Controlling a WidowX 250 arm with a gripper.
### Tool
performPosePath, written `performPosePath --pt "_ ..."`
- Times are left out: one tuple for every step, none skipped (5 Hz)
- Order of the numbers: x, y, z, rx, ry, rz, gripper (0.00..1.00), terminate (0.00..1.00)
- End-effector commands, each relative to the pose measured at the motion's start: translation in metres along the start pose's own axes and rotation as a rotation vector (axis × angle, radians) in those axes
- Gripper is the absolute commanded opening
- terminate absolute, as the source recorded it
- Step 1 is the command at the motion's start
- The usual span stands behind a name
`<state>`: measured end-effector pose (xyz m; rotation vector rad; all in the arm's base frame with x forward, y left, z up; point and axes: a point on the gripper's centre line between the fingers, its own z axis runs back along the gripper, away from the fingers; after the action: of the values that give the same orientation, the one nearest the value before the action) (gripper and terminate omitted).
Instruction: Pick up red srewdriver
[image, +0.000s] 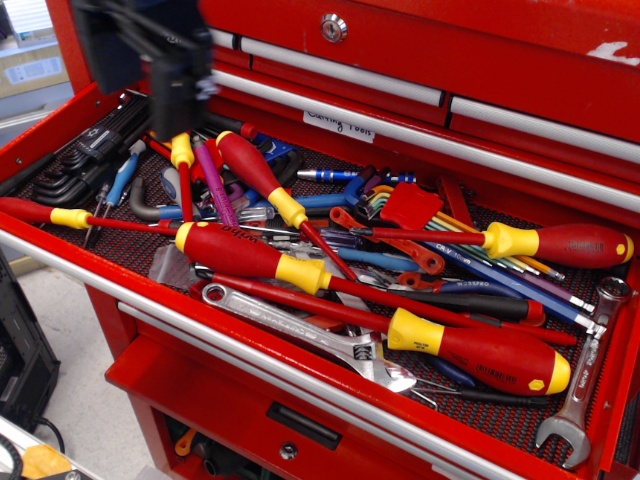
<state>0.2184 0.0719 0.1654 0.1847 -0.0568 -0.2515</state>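
Observation:
The red srewdriver (70, 218) lies at the drawer's front left: a narrow red handle at the left edge, a short yellow collar, and a long thin red shaft running right under the fat screwdrivers. My gripper (143, 85) is blurred at the top left, above the drawer's back left part. Its dark fingers (181, 85) stand apart, open and empty. It hovers behind and to the right of the screwdriver, not touching it. Another slim red screwdriver with a yellow collar (181, 151) sticks out just below the right finger.
The red drawer (300, 365) holds a tangle of tools: fat red-and-yellow screwdrivers (250, 255), an adjustable wrench (310, 335), coloured hex keys (470, 240), a spanner (585, 385) at the right, and black hex keys (80, 155) at the back left. Closed drawers (450, 70) rise behind.

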Motion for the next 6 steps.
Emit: performPosePath --pt "0.003 0.036 -0.03 0.138 -0.059 -0.194 1.0 0.0" --pt "0.007 0.059 -0.053 0.191 -0.068 -0.286 1.0 0.0" --pt "0.008 0.078 -0.075 0.178 -0.109 -0.323 1.0 0.0" --pt "0.006 0.086 -0.091 0.138 -0.136 -0.341 1.0 0.0" --pt "-0.004 0.087 -0.104 0.119 -0.168 -0.358 1.0 0.0" --pt "-0.007 0.091 -0.118 0.099 -0.197 -0.381 1.0 0.0"
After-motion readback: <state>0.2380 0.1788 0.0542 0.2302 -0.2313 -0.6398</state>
